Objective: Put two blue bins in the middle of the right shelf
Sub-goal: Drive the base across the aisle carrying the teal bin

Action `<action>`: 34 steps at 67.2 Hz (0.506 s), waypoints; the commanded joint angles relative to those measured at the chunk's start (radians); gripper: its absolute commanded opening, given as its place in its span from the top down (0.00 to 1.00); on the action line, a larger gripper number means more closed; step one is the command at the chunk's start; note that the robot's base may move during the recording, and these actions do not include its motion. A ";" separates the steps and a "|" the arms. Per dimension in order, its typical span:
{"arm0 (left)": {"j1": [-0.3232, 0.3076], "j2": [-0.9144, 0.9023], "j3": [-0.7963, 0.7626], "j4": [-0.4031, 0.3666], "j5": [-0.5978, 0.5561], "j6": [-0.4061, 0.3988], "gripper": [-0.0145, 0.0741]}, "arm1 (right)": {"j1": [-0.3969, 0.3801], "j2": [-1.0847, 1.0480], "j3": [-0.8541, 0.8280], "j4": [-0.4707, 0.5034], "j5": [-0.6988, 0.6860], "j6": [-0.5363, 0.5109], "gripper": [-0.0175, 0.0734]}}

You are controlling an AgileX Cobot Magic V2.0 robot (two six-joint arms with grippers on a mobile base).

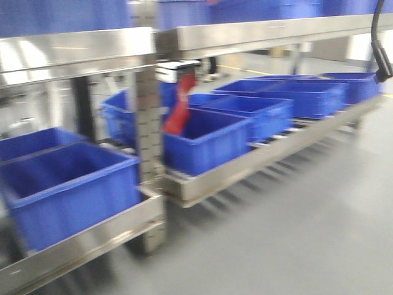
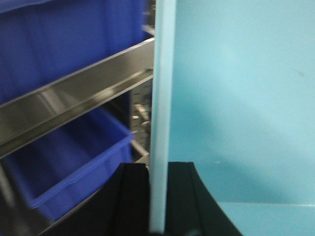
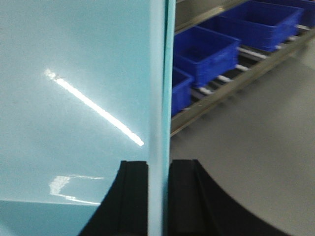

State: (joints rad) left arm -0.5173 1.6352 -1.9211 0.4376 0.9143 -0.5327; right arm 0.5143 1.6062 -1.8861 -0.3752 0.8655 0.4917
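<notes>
A light blue bin is held between my two grippers. In the left wrist view its thin rim wall runs upright between the black fingers, with the pale inner face to the right. My left gripper is shut on that wall. In the right wrist view the opposite wall stands between the fingers and the glossy inner face fills the left. My right gripper is shut on it. Neither gripper nor the held bin shows in the front view, which is blurred.
Steel shelving stands ahead, with an upright post and a shelf level above. Several dark blue bins sit on the low level, one at the left. Something red leans in one bin. Grey floor lies to the right.
</notes>
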 commanded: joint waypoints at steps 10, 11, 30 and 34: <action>0.000 -0.010 -0.018 0.021 -0.095 -0.003 0.96 | 0.008 -0.023 -0.020 0.006 -0.120 -0.001 0.99; 0.000 -0.010 -0.018 0.021 -0.095 -0.003 0.96 | 0.008 -0.023 -0.020 0.006 -0.120 -0.001 0.99; 0.000 -0.010 -0.018 0.021 -0.095 -0.003 0.96 | 0.008 -0.023 -0.020 0.006 -0.120 -0.001 0.99; 0.000 -0.010 -0.018 0.021 -0.095 -0.003 0.96 | 0.008 -0.023 -0.020 0.006 -0.120 -0.001 0.99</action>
State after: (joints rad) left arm -0.5173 1.6370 -1.9211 0.4376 0.9136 -0.5327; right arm 0.5143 1.6062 -1.8861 -0.3752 0.8655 0.4917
